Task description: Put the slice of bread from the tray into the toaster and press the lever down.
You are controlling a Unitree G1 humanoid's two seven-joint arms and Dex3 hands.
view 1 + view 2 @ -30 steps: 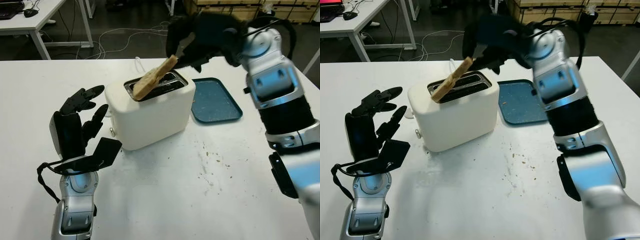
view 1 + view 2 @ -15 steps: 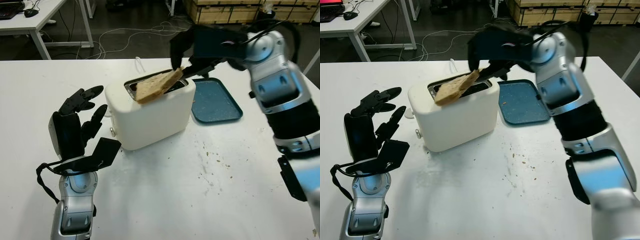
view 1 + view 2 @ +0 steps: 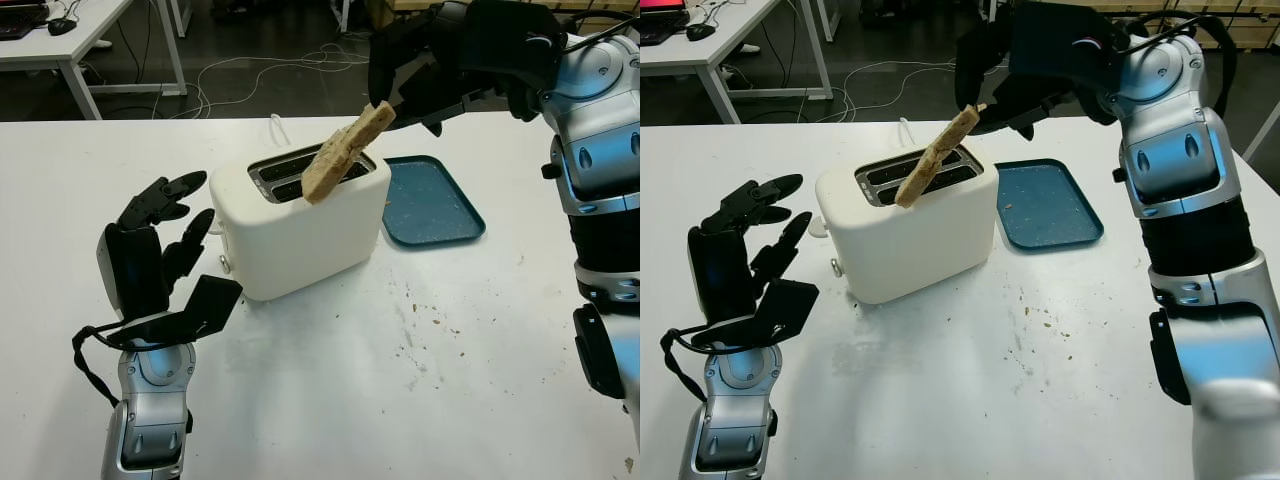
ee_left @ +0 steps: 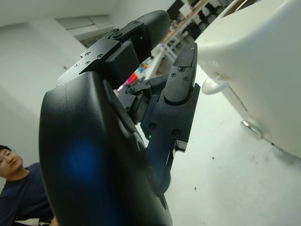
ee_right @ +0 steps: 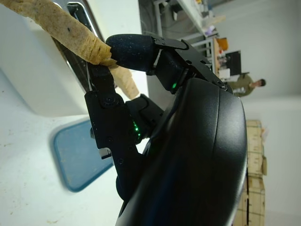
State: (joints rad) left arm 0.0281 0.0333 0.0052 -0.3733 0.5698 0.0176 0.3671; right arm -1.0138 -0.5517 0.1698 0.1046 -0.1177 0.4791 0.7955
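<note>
Since the frame half a second earlier, your right hand (image 3: 440,70) had risen and carried the slice of bread (image 3: 345,152) up with it; the slice, which had lain low and nearly flat across the toaster's top, now stood tilted and clear of most of the slot.

Working left to right across the white table (image 3: 330,380): your left hand (image 3: 150,255) was held upright near the table's left side, open, just beside the toaster (image 3: 300,215) but not touching it. It held nothing. In the left wrist view the fingers (image 4: 176,94) pointed toward the toaster's side wall (image 4: 263,70), where a small knob (image 4: 253,129) showed low on the white casing.

The toaster sat near the table's centre, with two slots (image 3: 915,172) open on its top. The slice hung at a slant above the nearer slot, its lower end at the slot's mouth and its upper end raised toward the right. You had not yet seated it. Whether the lower end touched the toaster could not be determined.

Your right hand was above and to the right of the toaster, pinching the slice's upper end. The right wrist view confirmed this: a fingertip (image 5: 129,49) pressed against the bread (image 5: 61,26).

Farther right lay the blue tray (image 3: 432,200), just beside the toaster. Crumbs (image 3: 425,320) were scattered on the table in front of it.
</note>
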